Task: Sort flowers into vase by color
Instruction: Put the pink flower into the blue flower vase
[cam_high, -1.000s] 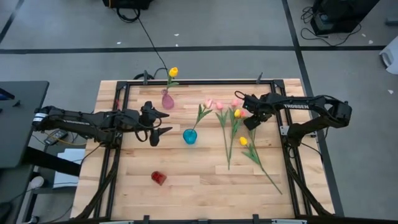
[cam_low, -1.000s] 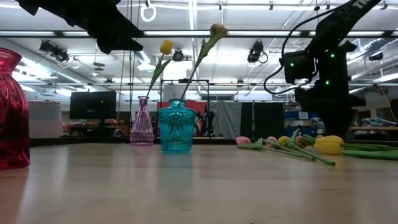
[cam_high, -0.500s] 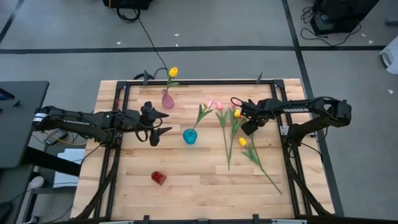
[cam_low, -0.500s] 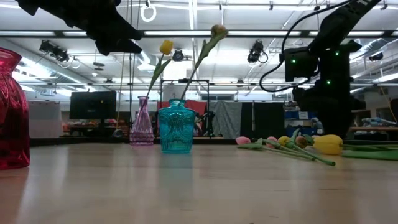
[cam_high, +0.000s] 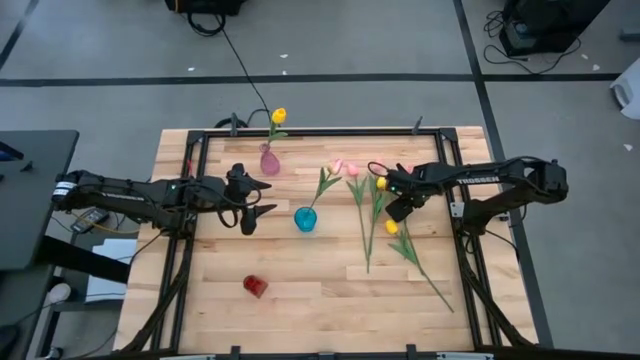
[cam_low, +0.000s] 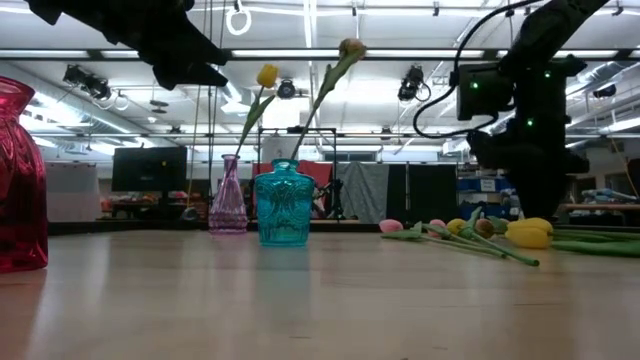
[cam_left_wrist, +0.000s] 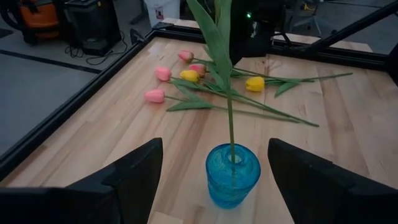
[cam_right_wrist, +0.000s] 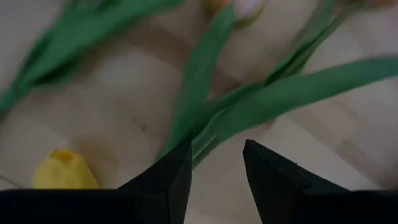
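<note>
Light wooden slatted table (cam_high: 320, 300) in a black frame carries everything. Right arm reaches in from the right side, its right pincer (cam_high: 397, 192) low over the loose pile of artificial tulips (cam_high: 375, 215) with yellow and pink heads on long green stems, lying right of centre. Right wrist view: pincer (cam_right_wrist: 214, 163) released, fingers parted with a narrow gap, green stems and leaves crossing just ahead, one yellow head (cam_right_wrist: 64, 169) off to the side.

Left arm waits left of centre, left pincer (cam_high: 248, 200) released and empty, fingers wide apart, near the small teal glass vase (cam_high: 305, 219).

Already placed: one pink tulip (cam_high: 327, 178) stands in the teal vase; one yellow tulip (cam_high: 278, 117) in the slim pink glass vase (cam_high: 269, 160) at the back. Small red glass vase (cam_high: 255, 287) near the front edge, nothing in it as far as can be seen.

Risks, judged:
- Stems overlap and cross, so closing here could catch two or more at once, mixed colours likely.
- Grabbing a leaf instead of a stem, flower slips or dangles.
- Thin stem flat on wood, fingers may scrape the table or close over nothing.
- Lifting one stem may drag its neighbours and scatter the pile.
- Long stem swinging during carry could tip a light vase.
</note>
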